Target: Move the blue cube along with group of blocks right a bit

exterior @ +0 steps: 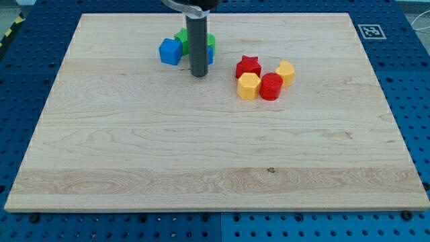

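Note:
A blue cube (pixel 170 51) sits on the wooden board (pixel 215 148) near the view's top, left of centre. Just right of it are a green block (pixel 181 35) and another blue block (pixel 209 56), both partly hidden behind my dark rod. My tip (pixel 199 74) rests on the board just below and right of the blue cube, in front of this group. Whether it touches any block I cannot tell.
A second cluster lies to the right: a red star (pixel 248 66), a yellow hexagonal block (pixel 248 86), a red cylinder (pixel 271 87) and a yellow block (pixel 285 71). A marker tag (pixel 370 31) sits off the board's top right corner.

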